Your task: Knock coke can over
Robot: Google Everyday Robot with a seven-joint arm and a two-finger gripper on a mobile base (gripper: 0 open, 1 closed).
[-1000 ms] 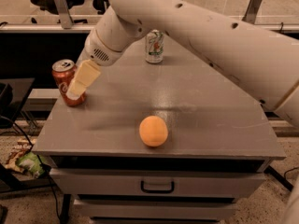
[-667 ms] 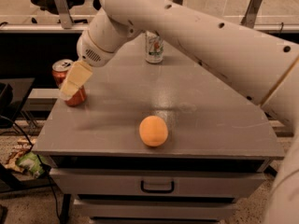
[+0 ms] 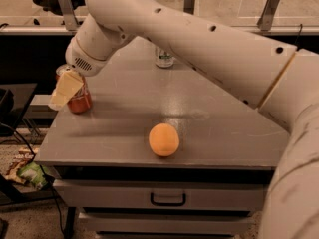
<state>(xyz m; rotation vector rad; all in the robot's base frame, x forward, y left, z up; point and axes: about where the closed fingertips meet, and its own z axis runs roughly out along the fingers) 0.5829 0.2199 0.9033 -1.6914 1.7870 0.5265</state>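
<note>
Coke can (image 3: 79, 101) stands near the left edge of the grey table (image 3: 209, 113), toward the far-left part of the top, base on the surface, silver rim just showing at the top. It looks upright; a slight lean can't be ruled out. Gripper (image 3: 63, 90) is right at the can, its pale cream end lying across the can's upper left side and covering much of the label, either touching it or just in front. Can't tell whether the gripper is spread or closed: only one flat pale piece shows. The big white arm (image 3: 199, 39) comes in from the right, crosses over the back of the table and bends down to the can. An orange fruit (image 3: 163, 140) sits near the front edge, roughly mid-table, well apart from the can. A white can with green markings (image 3: 164, 59) stands upright at the back, top half hidden behind the arm. Below the tabletop is a drawer with a dark handle (image 3: 168, 199). Crumpled wrappers (image 3: 29, 172) lie on the floor to the left of the table.
</note>
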